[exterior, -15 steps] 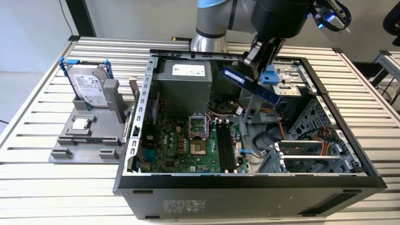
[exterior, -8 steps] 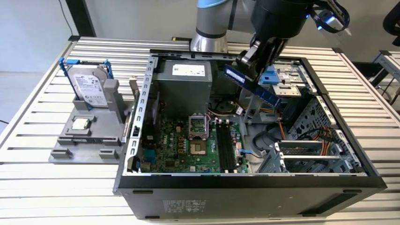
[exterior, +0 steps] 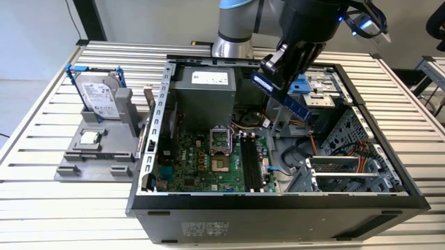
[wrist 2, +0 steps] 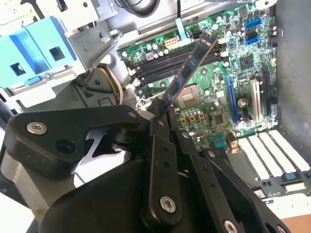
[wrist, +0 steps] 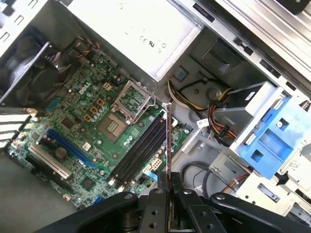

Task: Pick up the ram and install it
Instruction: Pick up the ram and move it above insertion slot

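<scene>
Hanging above the open computer case (exterior: 278, 200) on the worktop (exterior: 56, 208), the end effector (exterior: 268, 73) is clamped shut on the middle of the ram (exterior: 282, 96). The rest of the stick juts out slanted in the air, well apart from the motherboard (exterior: 201, 161). In both wrist views the ram (wrist 2: 187, 73) (wrist: 168, 141) points toward the black memory slots (wrist: 143, 145), which look vacant as far as I can tell. From where I stand, doing this well means squaring the stick's long edge with one slot and bringing it upright rather than tilted. A skewed approach could jam it against the slot's ends or snag the cables (wrist: 218, 121) nearby.
</scene>
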Robot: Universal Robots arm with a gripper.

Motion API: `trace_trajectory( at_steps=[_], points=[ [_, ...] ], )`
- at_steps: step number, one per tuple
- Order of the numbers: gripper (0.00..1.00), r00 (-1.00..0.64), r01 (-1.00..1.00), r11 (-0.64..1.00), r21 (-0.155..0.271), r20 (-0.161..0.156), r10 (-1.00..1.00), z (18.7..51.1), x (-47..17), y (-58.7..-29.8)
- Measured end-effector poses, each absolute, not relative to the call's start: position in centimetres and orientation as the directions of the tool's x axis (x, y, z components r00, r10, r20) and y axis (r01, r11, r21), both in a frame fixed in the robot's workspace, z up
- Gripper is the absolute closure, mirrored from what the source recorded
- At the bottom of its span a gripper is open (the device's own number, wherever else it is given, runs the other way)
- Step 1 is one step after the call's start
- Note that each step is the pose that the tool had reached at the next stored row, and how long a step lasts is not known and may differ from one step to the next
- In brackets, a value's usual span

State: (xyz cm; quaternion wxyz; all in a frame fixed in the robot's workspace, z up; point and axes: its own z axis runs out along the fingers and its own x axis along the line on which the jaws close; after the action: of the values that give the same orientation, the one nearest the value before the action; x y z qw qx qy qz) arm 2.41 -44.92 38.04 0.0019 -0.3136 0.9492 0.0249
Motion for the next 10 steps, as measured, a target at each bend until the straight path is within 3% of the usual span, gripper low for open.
trace_trajectory(
  at_steps=[10],
  points=[
    [1.0, -0.867, -0.499, 0.866, 0.046, -0.019, -0.498, 38.04, 2.41, -44.93]
  ],
)
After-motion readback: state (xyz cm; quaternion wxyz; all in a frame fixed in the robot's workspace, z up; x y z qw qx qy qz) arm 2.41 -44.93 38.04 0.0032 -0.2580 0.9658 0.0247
